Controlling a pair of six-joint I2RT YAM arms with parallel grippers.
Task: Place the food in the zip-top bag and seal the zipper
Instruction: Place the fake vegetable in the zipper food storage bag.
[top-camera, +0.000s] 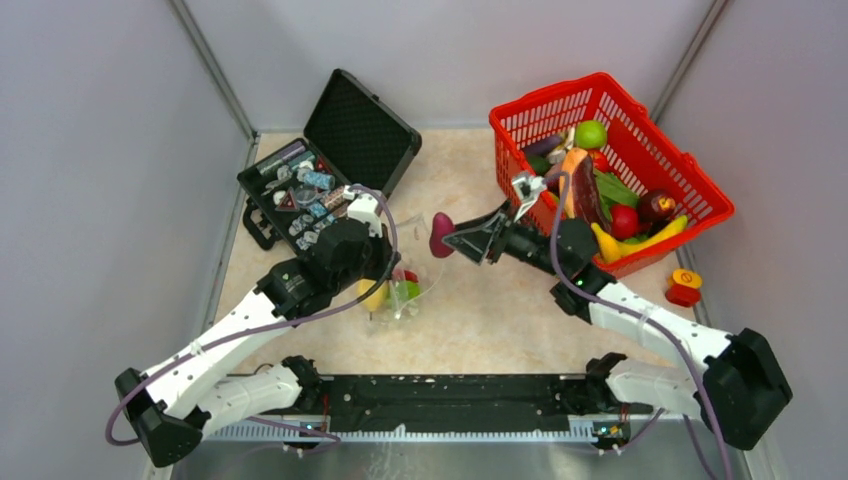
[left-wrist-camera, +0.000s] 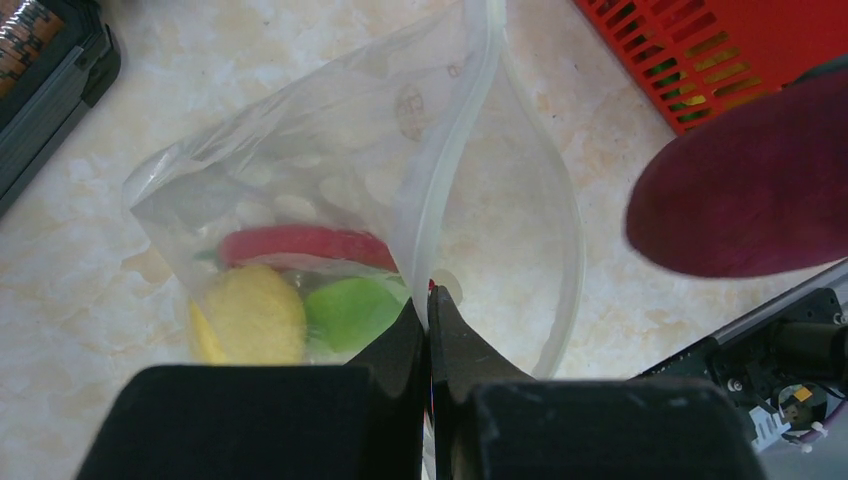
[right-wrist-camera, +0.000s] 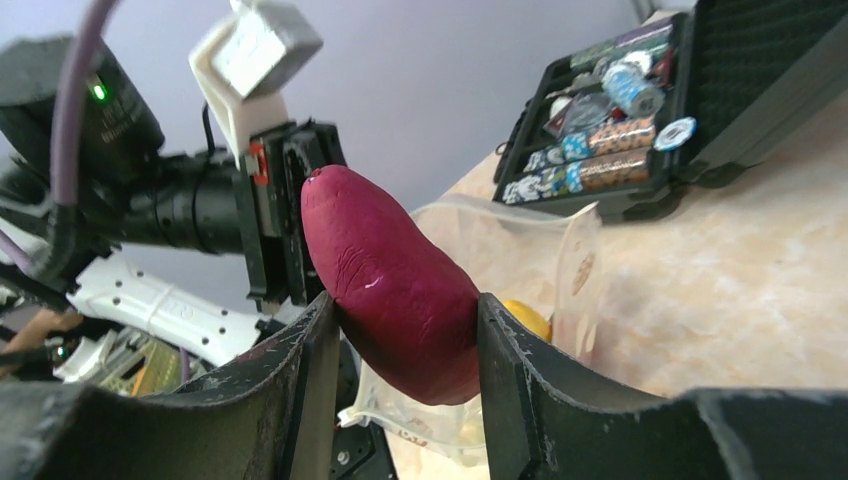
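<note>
The white-and-black left arm reaches forward, its black two-finger left hand pressed fully together, pinching the thin whitish zipper strip of the clear crinkly zip-top bag. The right arm stretches inward toward it. Its right hand is half spread, with both fingers clamped on a dark purple glossy toy vegetable.

Zip-top bag: one
Food inside it: three; one red piece, one yellow piece, one green piece
Purple piece outside the bag: one
Red basket: one; heap of food in it overlaps, at least six, exact count unclear
Red-and-yellow piece loose beside the basket: one
Black case: one; its small parts too tiny to count
</note>
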